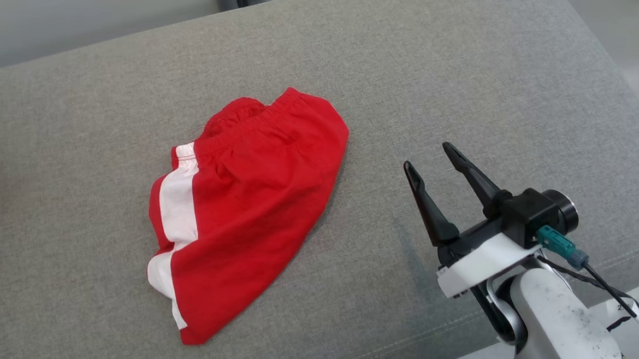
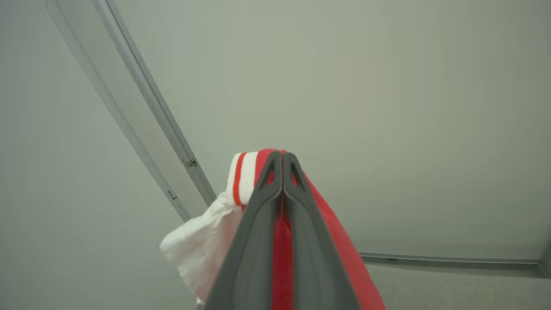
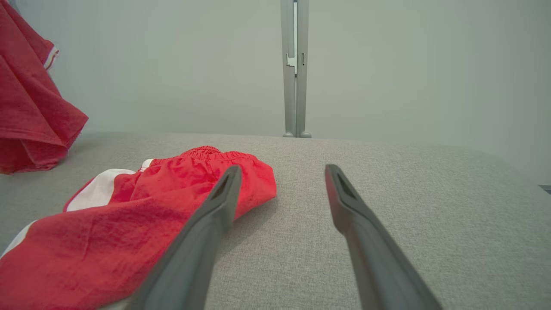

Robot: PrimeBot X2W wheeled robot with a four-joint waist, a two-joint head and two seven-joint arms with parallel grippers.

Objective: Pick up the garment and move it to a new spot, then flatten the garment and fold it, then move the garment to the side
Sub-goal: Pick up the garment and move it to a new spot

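The left gripper [image 2: 283,157] is seen pressed fully shut on a red-and-white garment [image 2: 202,245]. Red cloth is pinched between the fingers with a ribbed striped band at their tips, so that the rest can hang free of the grey cushion [image 1: 456,74]. It is lifted by the cushion's left edge, where it is cut off in the head view; its kind cannot be made out, perhaps a top. The right gripper [image 1: 429,156] is held wide open and empty near the front right corner, presumably in readiness for flattening. A pair of red shorts [image 1: 244,205] can be seen lying flat at the cushion's middle.
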